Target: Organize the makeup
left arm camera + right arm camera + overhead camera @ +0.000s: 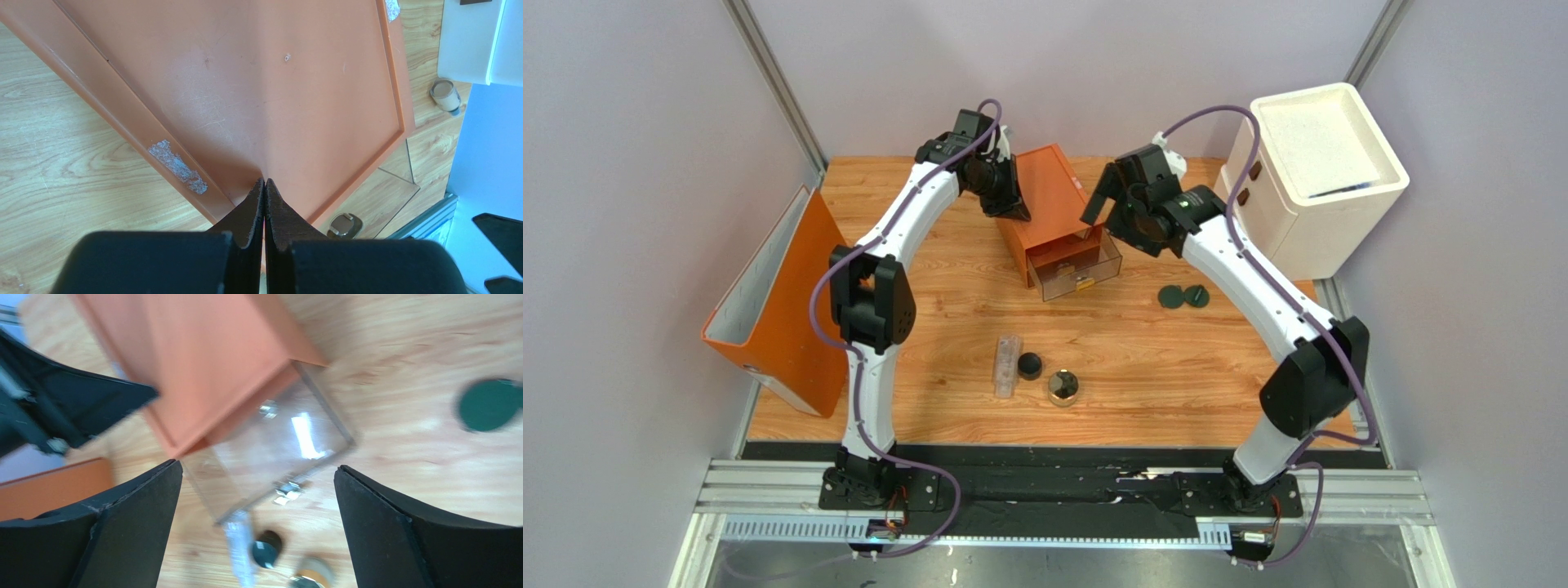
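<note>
Makeup: a shiny silver piece in the clear drawer, the rest loose on the table (952, 294), none of it held.
Right gripper (256, 468): your jaws stand wide apart with nothing between them, hanging over the front of the clear drawer (276, 453).
Left gripper (264, 184): your fingers are pressed flat together on nothing, tips pointed down at the top of the orange box (258, 92). Whether they touch it, you cannot tell.
Drawer: pulled out of the box, directly under your right gripper. Its metal handle (287, 491) faces the arm bases.
Clear tube (1009, 365): lying flat, nearer the bases than your right gripper and a little to its left.
Black pot (1028, 364): just beside the tube, on its right.
Jar (1063, 388): gold-rimmed, near the pot, a little further toward the bases.
Green discs (1171, 297): two side by side, touching or nearly so, to the right of your right gripper and beside that arm.
Tan piece (445, 96): a small tan cylinder that you see from the left wrist only, standing by the white cabinet (1320, 172). You cannot make out more of it.
Cabinet: out to the right of your right gripper, at the table's far corner.
Orange tray (775, 306): propped on edge at the table's left side, well apart from your left gripper.
</note>
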Controlling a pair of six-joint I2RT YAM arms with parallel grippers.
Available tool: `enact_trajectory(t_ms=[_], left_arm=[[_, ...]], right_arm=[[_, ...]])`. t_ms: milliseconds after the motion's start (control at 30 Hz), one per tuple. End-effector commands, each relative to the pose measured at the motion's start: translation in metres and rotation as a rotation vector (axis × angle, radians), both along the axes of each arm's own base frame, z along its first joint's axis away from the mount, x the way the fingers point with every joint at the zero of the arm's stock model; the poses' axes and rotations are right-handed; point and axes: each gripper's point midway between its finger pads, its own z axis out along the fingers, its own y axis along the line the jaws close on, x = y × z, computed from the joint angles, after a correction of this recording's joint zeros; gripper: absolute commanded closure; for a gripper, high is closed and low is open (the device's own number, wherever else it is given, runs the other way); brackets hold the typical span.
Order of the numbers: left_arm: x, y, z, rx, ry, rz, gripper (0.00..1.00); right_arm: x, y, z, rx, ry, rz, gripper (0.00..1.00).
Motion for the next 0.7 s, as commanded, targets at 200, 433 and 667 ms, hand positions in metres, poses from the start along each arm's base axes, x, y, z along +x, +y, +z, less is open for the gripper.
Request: enact_trajectory(t_ms=[200, 433, 667], left_arm=[[-0.017, 0.015, -0.044, 0.085, 0.121, -0.013, 1.00], [-0.021, 0.010, -0.053, 0.059, 0.143, -0.035, 1.00], [-0.027, 0.009, -0.059, 0.051, 0.167, -0.047, 1.00]], right_arm=[[-0.058, -0.163, -0.056, -0.213, 0.189, -0.247, 0.00], [-0.064, -0.232, -0.069, -0.393, 0.236, -0.348, 0.00], [-0.058, -0.271, -0.093, -0.628, 0.375, -0.311, 0.00]])
